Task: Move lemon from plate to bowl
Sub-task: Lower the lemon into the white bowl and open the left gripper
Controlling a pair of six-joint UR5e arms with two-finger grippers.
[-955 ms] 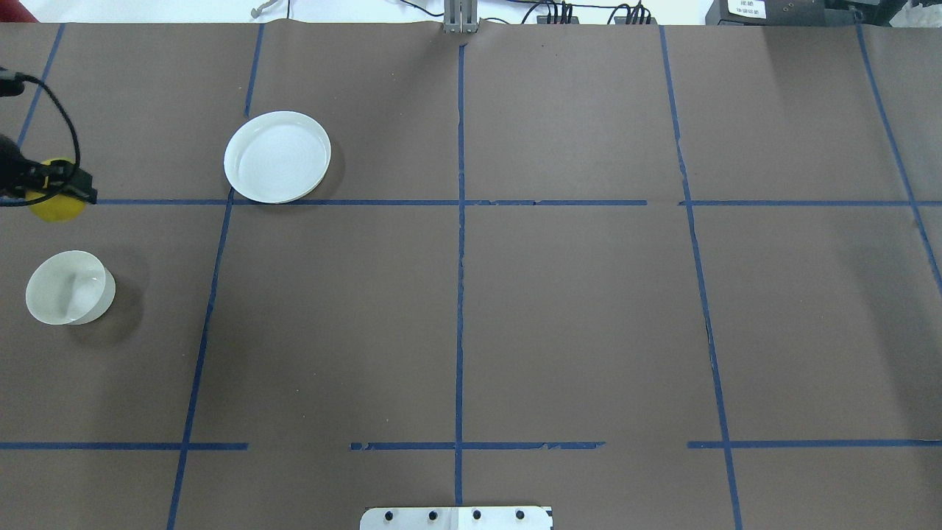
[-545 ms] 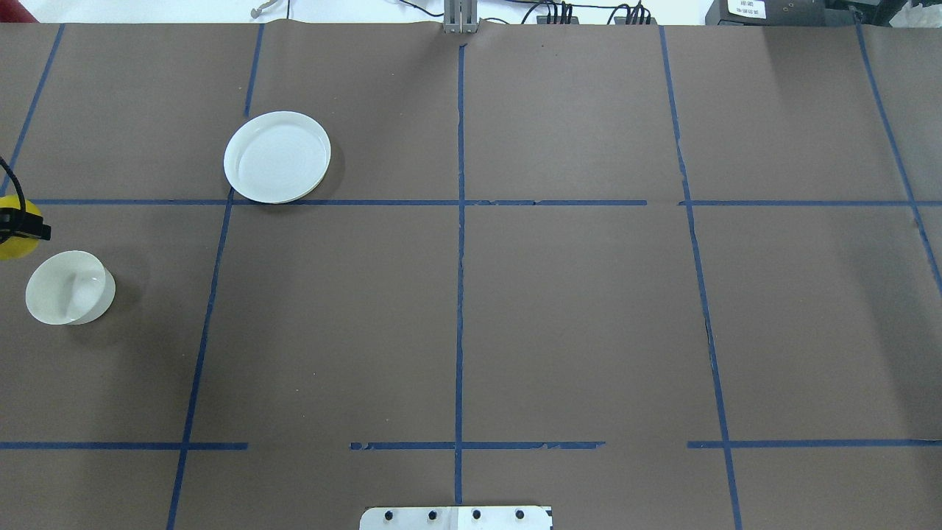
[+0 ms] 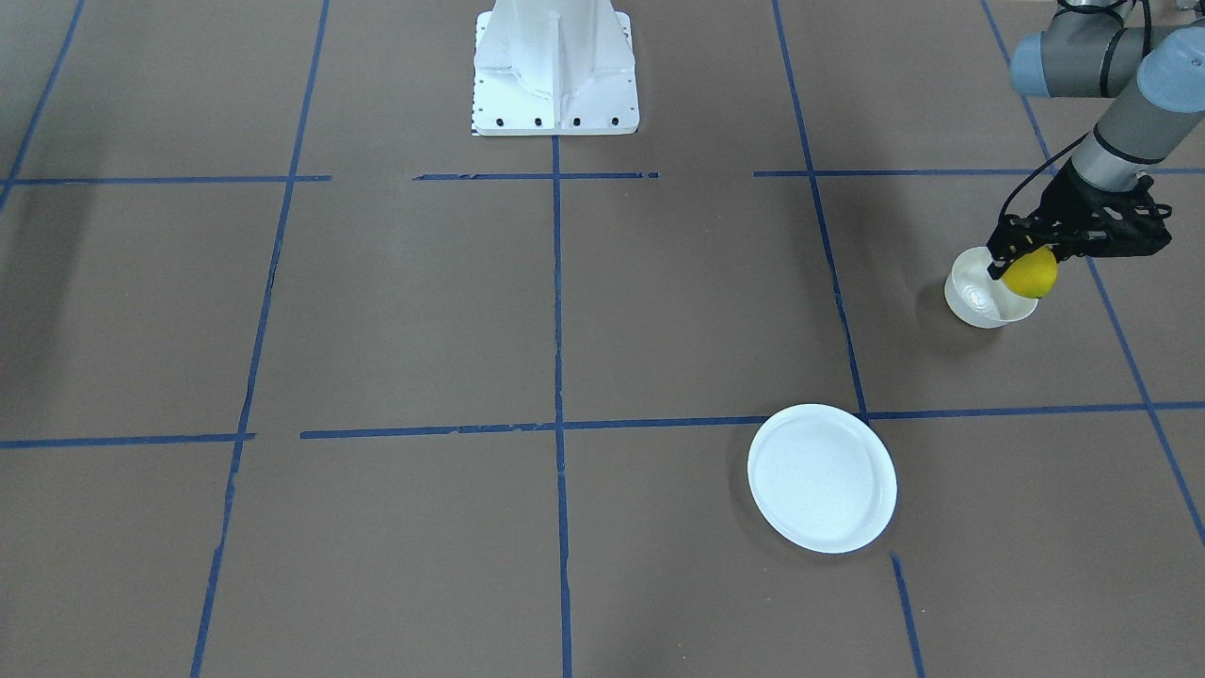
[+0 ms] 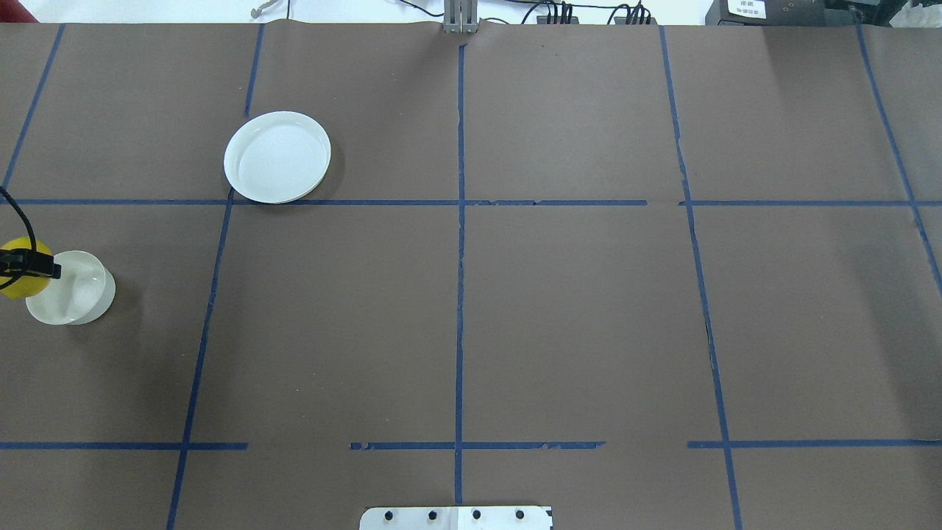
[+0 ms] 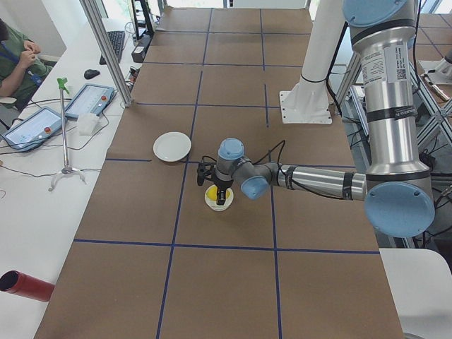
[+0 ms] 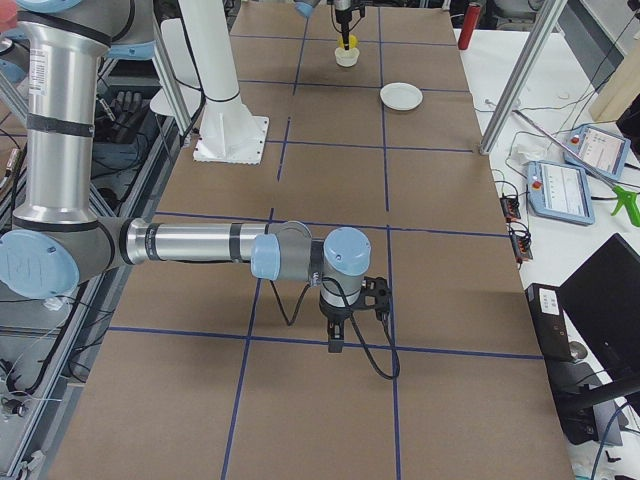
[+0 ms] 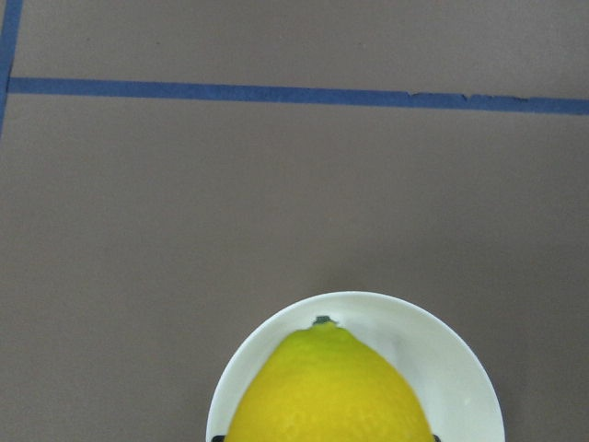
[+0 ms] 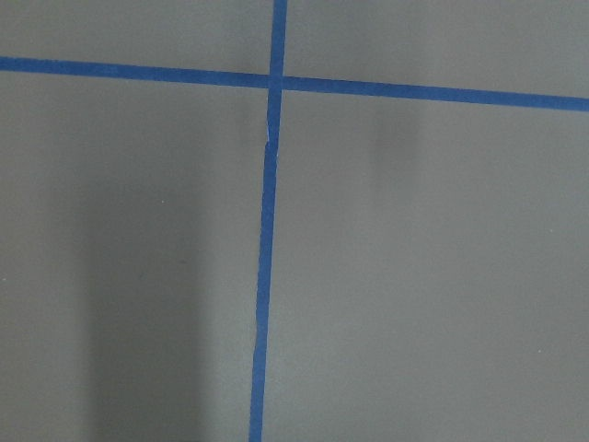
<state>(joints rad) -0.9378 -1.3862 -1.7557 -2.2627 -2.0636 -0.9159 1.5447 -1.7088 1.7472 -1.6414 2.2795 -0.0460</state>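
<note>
My left gripper (image 3: 1026, 262) is shut on the bright yellow lemon (image 3: 1032, 274) and holds it just above the small deep white bowl (image 3: 974, 298). In the overhead view the lemon (image 4: 15, 280) overlaps the left rim of the bowl (image 4: 77, 294). The left wrist view shows the lemon (image 7: 327, 391) over the bowl (image 7: 460, 368). The flat white plate (image 4: 277, 156) lies empty, farther out on the table, also in the front view (image 3: 821, 477). My right gripper (image 6: 338, 338) hangs low over the table at the other end; it is open.
The robot's white base (image 3: 555, 66) stands at the table's near middle edge. Blue tape lines (image 4: 460, 221) divide the brown table cover. Tablets (image 5: 35, 127) and a seated operator (image 5: 14, 60) are beside the table's far side.
My left gripper has carried the lemon toward the robot's side, from beside the blue cross line to above the bowl's left rim. The plate and bowl have not moved.
</note>
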